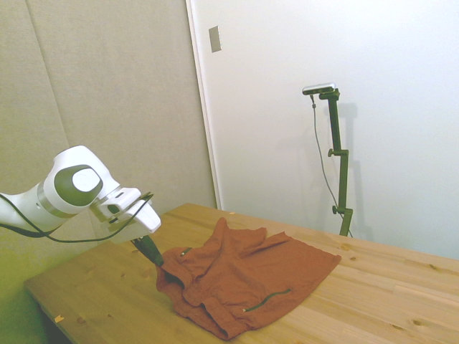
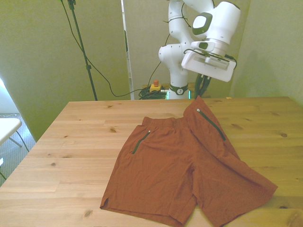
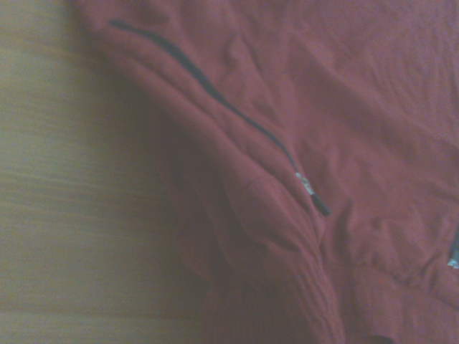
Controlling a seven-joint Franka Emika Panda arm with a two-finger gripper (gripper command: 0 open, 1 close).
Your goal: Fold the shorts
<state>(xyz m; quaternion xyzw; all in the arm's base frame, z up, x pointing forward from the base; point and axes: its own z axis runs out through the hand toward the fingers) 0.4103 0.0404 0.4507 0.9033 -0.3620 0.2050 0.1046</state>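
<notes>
rust-orange shorts (image 2: 184,172), dark green zipper lines (image 2: 140,142), light wooden table (image 2: 71,142)

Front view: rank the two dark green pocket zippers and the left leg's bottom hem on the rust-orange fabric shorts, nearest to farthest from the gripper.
Measured from the gripper, on the rust-orange shorts:
1. Right zipper, on the front view's right, just below the gripper.
2. Left zipper, on the front view's left.
3. Left leg hem, towards the table's near edge.
</notes>
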